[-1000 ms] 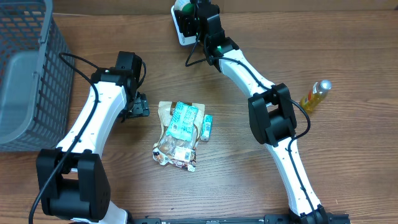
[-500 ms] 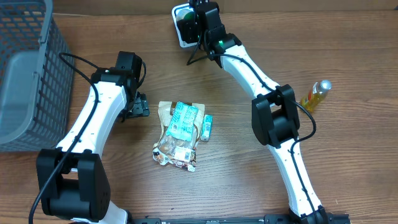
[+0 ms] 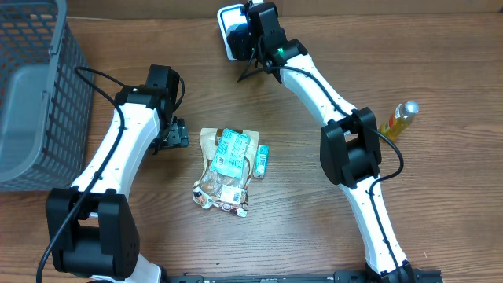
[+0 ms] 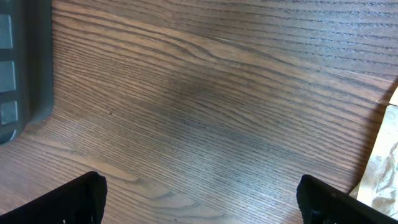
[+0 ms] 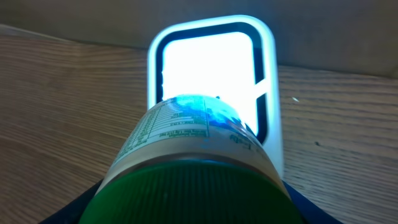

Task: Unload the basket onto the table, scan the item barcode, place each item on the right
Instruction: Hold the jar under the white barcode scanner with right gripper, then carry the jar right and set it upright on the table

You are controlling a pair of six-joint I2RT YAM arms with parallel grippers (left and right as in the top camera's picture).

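Right gripper point(image 3: 253, 22) is clamped on a green-capped jar point(image 5: 189, 149). The jar's far end, printed label uppermost, is held in front of the lit scanner point(image 5: 211, 68) just beyond the fingertips. Left gripper point(image 4: 202, 205) has its jaws wide apart, holding nothing, over the bare table point(image 4: 205, 106). A crinkled snack bag point(image 3: 224, 169) lies just beside it, with a small packet point(image 3: 262, 159) beyond. A yellow bottle point(image 3: 398, 119) sits well apart.

Green-lidded jar point(image 5: 186, 155) lies lengthwise, lid toward the camera, printed label facing up. Its far end sits just before the upright scanner point(image 5: 208, 65), whose white-framed window glows bright and throws blue light onto the label.
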